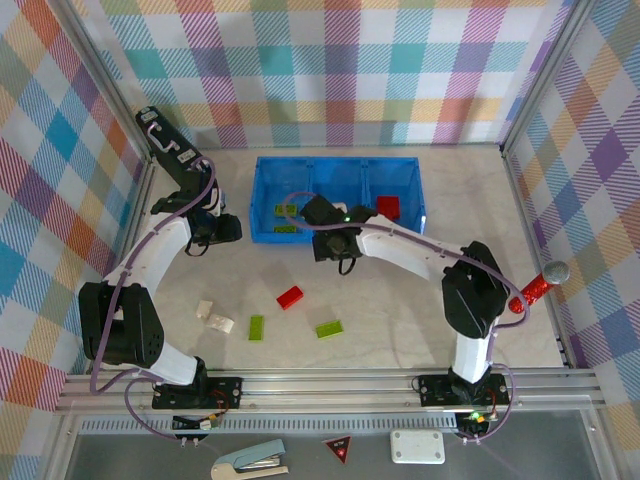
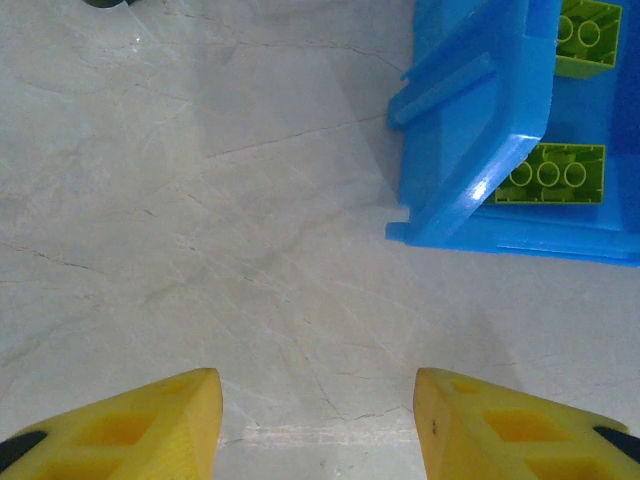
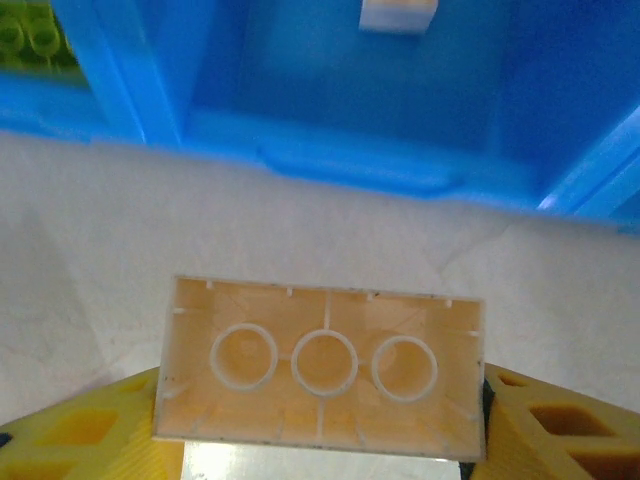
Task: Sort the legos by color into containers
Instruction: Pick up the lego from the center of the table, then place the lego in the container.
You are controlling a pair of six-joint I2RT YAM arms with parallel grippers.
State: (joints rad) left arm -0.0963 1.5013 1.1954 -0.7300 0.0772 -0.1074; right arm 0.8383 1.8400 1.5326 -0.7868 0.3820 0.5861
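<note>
Blue tray point(image 1: 336, 161), three compartments.
Left compartment: two green legos point(image 1: 285, 210).
Right compartment: two red legos point(image 1: 388, 207).
Middle compartment: one cream lego point(image 3: 398, 14) visible.
On table point(image 1: 400, 320), near arms: two loose green legos point(image 1: 329, 328), one loose red lego point(image 1: 290, 297), two loose cream legos point(image 1: 220, 323).
Right gripper point(image 3: 322, 420) clamped on one cream brick point(image 3: 320, 365), hollow underside toward wrist camera, just before tray's near wall.
Left gripper point(image 2: 318, 425) partly open, empty, over bare table beside tray's left corner.
</note>
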